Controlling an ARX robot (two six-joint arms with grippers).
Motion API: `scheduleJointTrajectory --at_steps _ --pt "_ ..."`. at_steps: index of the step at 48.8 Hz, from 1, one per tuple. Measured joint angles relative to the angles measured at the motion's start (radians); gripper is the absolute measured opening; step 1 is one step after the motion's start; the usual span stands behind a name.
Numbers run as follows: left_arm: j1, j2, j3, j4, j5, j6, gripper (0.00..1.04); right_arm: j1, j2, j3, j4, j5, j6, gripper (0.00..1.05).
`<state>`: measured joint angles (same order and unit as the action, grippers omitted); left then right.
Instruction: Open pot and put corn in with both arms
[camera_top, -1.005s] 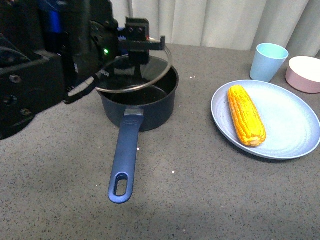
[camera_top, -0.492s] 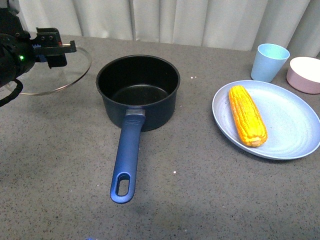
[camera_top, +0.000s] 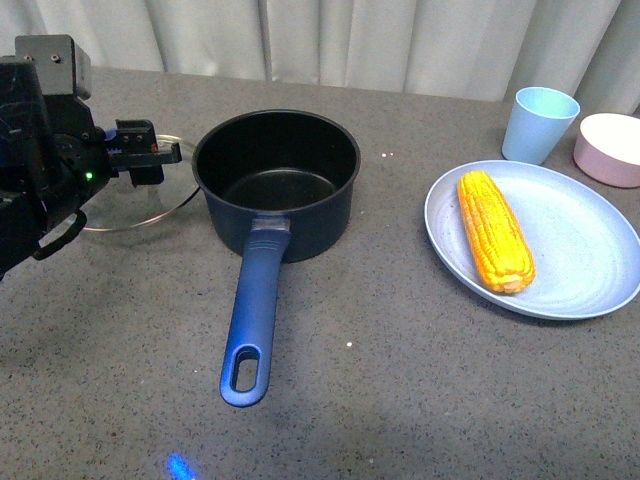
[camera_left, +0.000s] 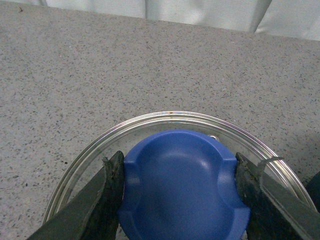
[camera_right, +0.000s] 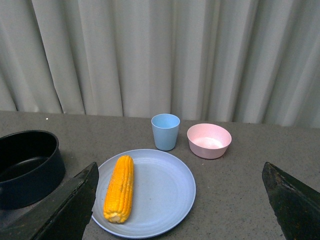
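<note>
The dark navy-blue pot (camera_top: 290, 225) stands uncovered in the middle of the table, its black inside bare and its long handle (camera_top: 252, 320) pointing toward me. My left gripper (camera_top: 140, 158) is shut on the blue knob (camera_left: 182, 185) of the glass lid (camera_top: 150, 205), which is low over the table just left of the pot. The corn (camera_top: 493, 230) lies on a light blue plate (camera_top: 590, 240) at the right. My right gripper (camera_right: 179, 172) is open and empty, well back from the corn (camera_right: 119, 189), plate (camera_right: 160, 190) and pot (camera_right: 27, 167). It does not show in the front view.
A light blue cup (camera_top: 538, 122) and a pink bowl (camera_top: 610, 148) stand behind the plate at the far right. Grey curtains close off the back of the speckled grey table (camera_top: 420, 400). My left arm's black housing (camera_top: 35, 150) fills the left edge.
My left gripper carried the lid off the pot to the left. It has since come down and back toward the pot's left side. The pot and corn have not moved.
</note>
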<state>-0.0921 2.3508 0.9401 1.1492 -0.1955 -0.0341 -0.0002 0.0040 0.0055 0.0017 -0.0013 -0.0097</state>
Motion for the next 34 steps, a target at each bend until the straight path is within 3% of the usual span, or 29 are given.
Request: scheduleJointTrajectory --at_steps 34 --pt "0.026 0.093 0.071 0.001 0.009 0.064 0.57 0.0 0.0 0.0 0.0 0.0 0.0 0.96"
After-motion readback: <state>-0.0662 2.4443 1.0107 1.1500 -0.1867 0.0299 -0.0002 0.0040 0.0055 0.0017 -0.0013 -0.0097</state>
